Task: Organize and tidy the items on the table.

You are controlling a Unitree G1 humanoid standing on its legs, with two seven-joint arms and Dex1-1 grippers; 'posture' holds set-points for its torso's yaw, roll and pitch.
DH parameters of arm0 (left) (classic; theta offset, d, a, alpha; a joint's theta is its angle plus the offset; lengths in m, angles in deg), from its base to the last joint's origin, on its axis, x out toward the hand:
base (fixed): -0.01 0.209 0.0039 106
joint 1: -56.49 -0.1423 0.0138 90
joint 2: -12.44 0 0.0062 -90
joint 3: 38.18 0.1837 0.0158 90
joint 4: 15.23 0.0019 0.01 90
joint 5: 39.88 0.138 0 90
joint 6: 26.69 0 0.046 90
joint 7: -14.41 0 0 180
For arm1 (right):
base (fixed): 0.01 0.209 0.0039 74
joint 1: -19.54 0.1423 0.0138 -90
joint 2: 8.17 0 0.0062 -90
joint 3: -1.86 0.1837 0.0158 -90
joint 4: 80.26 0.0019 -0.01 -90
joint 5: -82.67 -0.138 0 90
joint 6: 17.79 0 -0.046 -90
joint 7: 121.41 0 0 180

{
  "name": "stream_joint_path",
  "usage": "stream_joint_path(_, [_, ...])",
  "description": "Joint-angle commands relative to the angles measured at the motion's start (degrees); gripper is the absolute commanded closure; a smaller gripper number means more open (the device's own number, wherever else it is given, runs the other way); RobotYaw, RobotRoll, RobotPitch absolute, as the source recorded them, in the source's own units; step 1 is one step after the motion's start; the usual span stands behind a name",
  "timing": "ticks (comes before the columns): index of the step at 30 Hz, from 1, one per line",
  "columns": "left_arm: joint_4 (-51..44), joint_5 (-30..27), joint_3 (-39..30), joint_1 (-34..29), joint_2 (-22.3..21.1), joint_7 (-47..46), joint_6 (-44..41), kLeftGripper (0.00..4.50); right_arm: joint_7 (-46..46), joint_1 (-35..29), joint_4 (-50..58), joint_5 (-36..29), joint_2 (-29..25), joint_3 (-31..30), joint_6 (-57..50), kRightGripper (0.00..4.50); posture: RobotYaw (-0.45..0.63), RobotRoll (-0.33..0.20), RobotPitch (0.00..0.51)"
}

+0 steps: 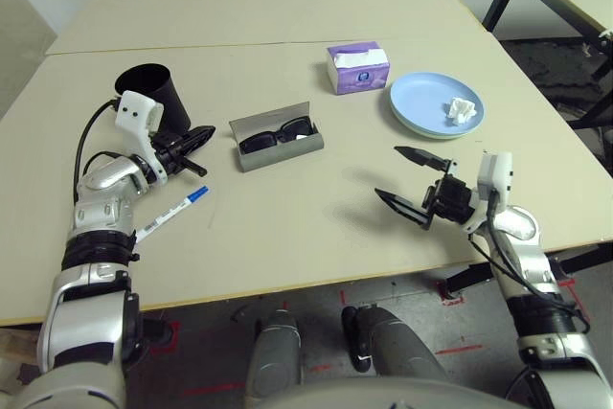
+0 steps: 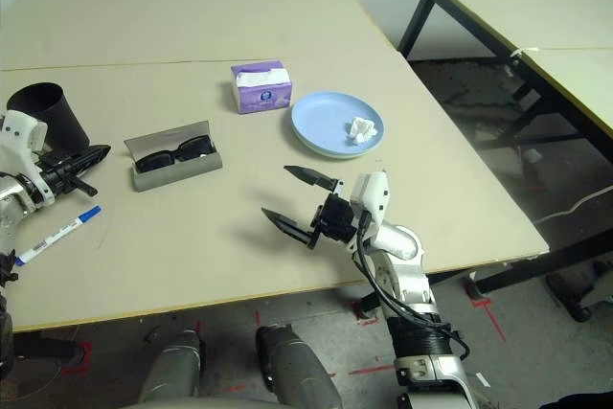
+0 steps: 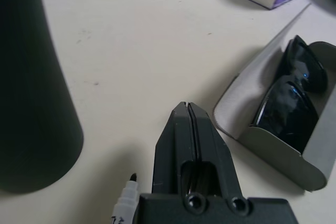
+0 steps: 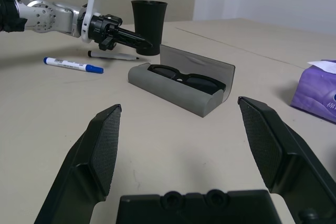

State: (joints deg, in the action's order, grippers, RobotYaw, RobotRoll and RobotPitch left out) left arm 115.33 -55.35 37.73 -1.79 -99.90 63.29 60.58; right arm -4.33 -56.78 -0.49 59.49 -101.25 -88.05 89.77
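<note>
Tabletop [image 1: 316, 237]: sunglasses [image 1: 278, 136] already cased; my left gripper [image 1: 213, 128] shut and empty, right gripper [image 1: 385, 170] wide; next, probably, shut the case's lid with the left.

On the table [image 1: 287, 256], the sunglasses [image 1: 278, 135] are lying inside the open glasses case [image 1: 278, 152], between the left jaws and the right jaws; the cup [image 1: 153, 93] is standing just behind the left jaws, and the plates [image 1: 426, 107], holding the tissue [image 1: 461, 110], are resting behind the right jaws.
</note>
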Motion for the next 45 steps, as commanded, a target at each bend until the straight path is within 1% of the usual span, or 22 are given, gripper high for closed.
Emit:
stream_joint_path(1, [2.4,1.0,0.5,1.7,1.1,-2.0,0.2,4.47,-0.2,0.3,-0.9,-0.1,-0.4,0.2,0.7,0.00,-0.09,0.000,0.145])
stream_joint_path(10, [11.1,5.0,3.8,8.7,4.8,-4.8,4.7,4.47,0.3,0.0,0.2,-0.1,-0.8,0.3,0.2,0.00,-0.11,0.000,0.144])
stream_joint_path(16, [15.7,6.5,5.1,11.8,5.6,-3.7,7.7,4.47,1.1,-0.7,1.2,-0.1,-1.2,0.4,0.1,0.00,-0.13,0.000,0.141])
stream_joint_path(23, [13.8,7.6,7.2,9.5,4.8,2.4,9.5,4.47,2.1,-0.7,1.2,0.0,-1.3,0.3,0.5,0.00,-0.12,0.000,0.142])
stream_joint_path(33, [7.4,7.4,9.8,5.1,3.8,8.4,8.1,4.47,3.3,0.6,0.5,-0.4,-0.8,0.7,0.4,0.00,-0.12,0.000,0.140])
stream_joint_path(39, [7.0,7.2,9.2,5.1,2.3,8.5,7.6,4.47,3.0,0.0,0.3,-0.4,-0.2,0.0,0.7,0.00,-0.11,0.000,0.144])
stream_joint_path(45, [6.3,6.1,7.9,4.9,-0.4,9.3,6.6,4.47,1.5,-0.1,-0.4,-0.4,0.1,-0.5,0.8,0.00,-0.10,0.000,0.143])
